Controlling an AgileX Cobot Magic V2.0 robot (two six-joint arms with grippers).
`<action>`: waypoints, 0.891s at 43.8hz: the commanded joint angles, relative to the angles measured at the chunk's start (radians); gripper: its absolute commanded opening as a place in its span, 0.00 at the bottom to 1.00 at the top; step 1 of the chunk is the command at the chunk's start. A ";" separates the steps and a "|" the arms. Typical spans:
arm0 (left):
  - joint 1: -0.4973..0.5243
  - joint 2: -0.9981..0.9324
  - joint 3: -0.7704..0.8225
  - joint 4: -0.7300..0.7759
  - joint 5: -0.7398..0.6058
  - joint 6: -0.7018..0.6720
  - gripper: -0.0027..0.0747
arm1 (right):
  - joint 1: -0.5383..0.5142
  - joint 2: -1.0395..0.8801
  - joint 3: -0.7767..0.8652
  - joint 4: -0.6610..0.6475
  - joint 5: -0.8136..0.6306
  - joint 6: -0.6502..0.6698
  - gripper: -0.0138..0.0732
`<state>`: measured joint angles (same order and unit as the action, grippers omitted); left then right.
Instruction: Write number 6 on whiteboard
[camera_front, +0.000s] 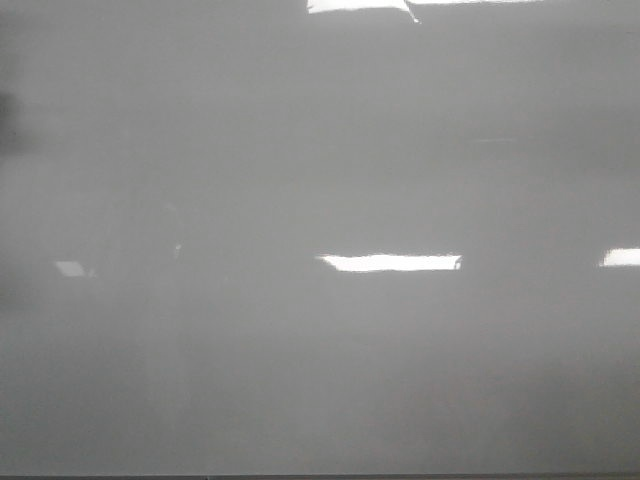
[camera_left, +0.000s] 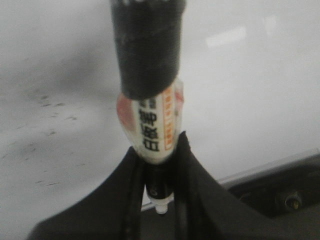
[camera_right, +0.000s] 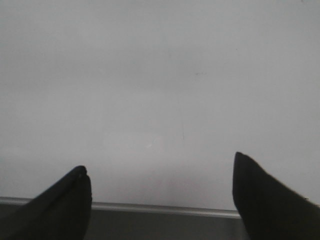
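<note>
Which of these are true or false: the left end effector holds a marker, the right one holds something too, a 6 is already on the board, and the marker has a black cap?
1. The left end effector grips a marker. True.
2. The right end effector also holds something. False: it is open, with nothing between its fingers.
3. A 6 is drawn on the whiteboard. False: the front view shows only light reflections.
4. The marker has a black cap. True.
</note>
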<state>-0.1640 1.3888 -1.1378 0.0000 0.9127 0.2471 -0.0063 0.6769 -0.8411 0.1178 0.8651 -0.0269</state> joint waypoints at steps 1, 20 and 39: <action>-0.066 -0.035 -0.071 -0.027 0.105 0.142 0.01 | 0.031 0.069 -0.096 0.009 0.025 -0.046 0.85; -0.447 -0.035 -0.099 -0.119 0.189 0.482 0.01 | 0.350 0.344 -0.245 0.022 0.154 -0.331 0.85; -0.745 -0.035 -0.099 -0.119 0.154 0.484 0.01 | 0.623 0.399 -0.252 0.350 0.107 -0.788 0.85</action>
<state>-0.8738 1.3888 -1.2045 -0.1014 1.0989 0.7292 0.5906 1.0894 -1.0585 0.3775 1.0334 -0.7421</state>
